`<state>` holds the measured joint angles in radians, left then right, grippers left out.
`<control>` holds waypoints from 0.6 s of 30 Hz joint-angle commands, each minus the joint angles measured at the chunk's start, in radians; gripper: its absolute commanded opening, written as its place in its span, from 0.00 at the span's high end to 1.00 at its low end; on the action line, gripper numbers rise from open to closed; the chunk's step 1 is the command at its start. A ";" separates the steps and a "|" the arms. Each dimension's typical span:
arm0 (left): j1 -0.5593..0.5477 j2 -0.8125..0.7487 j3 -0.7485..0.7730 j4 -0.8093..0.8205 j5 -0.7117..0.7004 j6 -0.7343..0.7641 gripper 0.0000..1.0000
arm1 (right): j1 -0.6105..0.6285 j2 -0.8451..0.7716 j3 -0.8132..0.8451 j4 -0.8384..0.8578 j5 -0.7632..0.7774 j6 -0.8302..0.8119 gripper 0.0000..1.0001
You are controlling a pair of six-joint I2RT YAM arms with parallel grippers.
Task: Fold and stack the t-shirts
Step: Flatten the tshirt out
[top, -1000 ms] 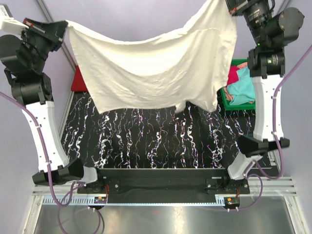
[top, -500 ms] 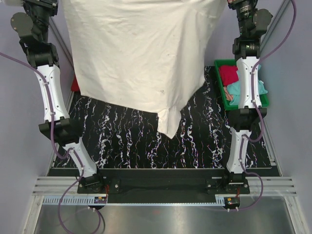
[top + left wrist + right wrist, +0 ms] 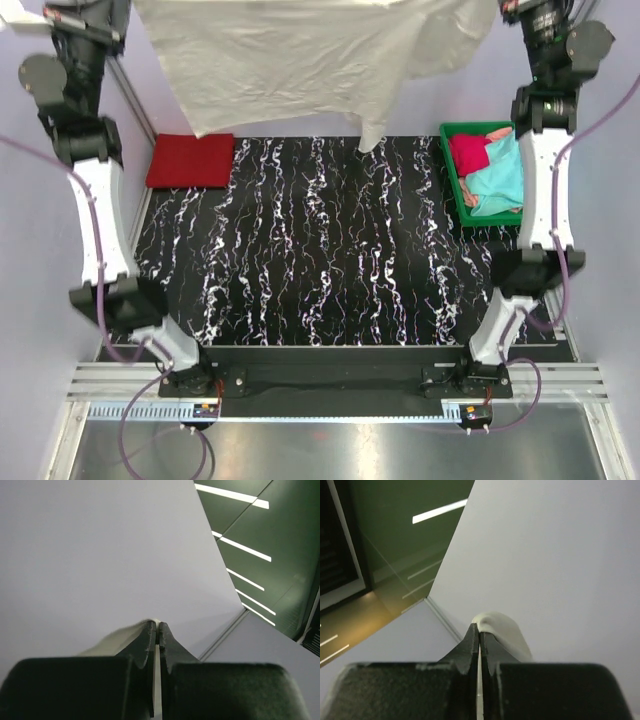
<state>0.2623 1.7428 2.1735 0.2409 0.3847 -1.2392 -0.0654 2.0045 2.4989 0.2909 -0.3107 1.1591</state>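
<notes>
1. Nearest the camera in the top view, beyond the bolted arm bases (image 3: pixel 190 378), a black tabletop veined with white (image 3: pixel 330 260) stretches away.
2. At its far left corner lies a flat, folded red cloth t-shirt (image 3: pixel 190 160).
3. Opposite, at the far right, a green plastic tray (image 3: pixel 476 127) holds a crumpled crimson t-shirt (image 3: pixel 468 152) and a teal t-shirt (image 3: pixel 497 180), the two touching.
4. Farthest back, a large cream-white t-shirt (image 3: pixel 290 60) hangs spread wide above the table's far edge, lifted clear of the surface.
5. The left gripper (image 3: pixel 158 627) is pinched closed on one cream-white edge. The right gripper (image 3: pixel 479 630) is clamped on another fold of the same shirt.
</notes>
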 commanded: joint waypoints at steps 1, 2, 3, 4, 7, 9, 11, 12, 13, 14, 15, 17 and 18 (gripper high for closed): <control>0.014 -0.268 -0.289 0.096 0.068 0.035 1.00 | -0.005 -0.313 -0.241 -0.004 -0.143 -0.059 1.00; 0.015 -0.323 -0.391 0.104 0.083 0.043 1.00 | -0.005 -0.376 -0.343 -0.010 -0.157 -0.067 1.00; 0.017 -0.382 -0.585 0.103 0.106 0.082 1.00 | -0.005 -0.439 -0.543 -0.027 -0.169 -0.093 1.00; 0.015 -0.498 -0.678 0.059 0.109 0.110 1.00 | -0.002 -0.554 -0.628 -0.118 -0.195 -0.108 1.00; 0.015 -0.713 -0.969 -0.197 0.099 0.268 1.00 | 0.126 -0.768 -0.923 -0.349 -0.145 -0.223 1.00; -0.020 -0.793 -1.076 -0.430 -0.081 0.346 1.00 | 0.217 -0.847 -1.085 -0.456 -0.160 -0.309 1.00; -0.090 -0.874 -1.160 -0.600 -0.189 0.403 1.00 | 0.220 -0.999 -1.302 -0.608 -0.171 -0.288 1.00; -0.107 -0.894 -1.188 -0.677 -0.205 0.438 1.00 | 0.220 -1.056 -1.371 -0.643 -0.165 -0.291 1.00; -0.113 -0.929 -1.211 -0.736 -0.227 0.440 1.00 | 0.220 -1.157 -1.421 -0.762 -0.166 -0.306 1.00; -0.126 -0.946 -1.236 -0.785 -0.272 0.437 1.00 | 0.220 -1.199 -1.480 -0.836 -0.163 -0.353 1.00; -0.130 -0.965 -1.298 -0.863 -0.285 0.423 1.00 | 0.219 -1.237 -1.502 -0.965 -0.174 -0.377 1.00; -0.146 -1.015 -1.374 -0.951 -0.351 0.405 1.00 | 0.219 -1.331 -1.557 -1.082 -0.173 -0.407 1.00; -0.146 -1.034 -1.397 -1.036 -0.383 0.376 1.00 | 0.219 -1.357 -1.580 -1.174 -0.180 -0.409 1.00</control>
<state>0.1265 0.7620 0.8440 -0.5175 0.1642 -0.8734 0.1543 0.7403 0.9501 -0.5728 -0.4656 0.8383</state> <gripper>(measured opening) 0.024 0.018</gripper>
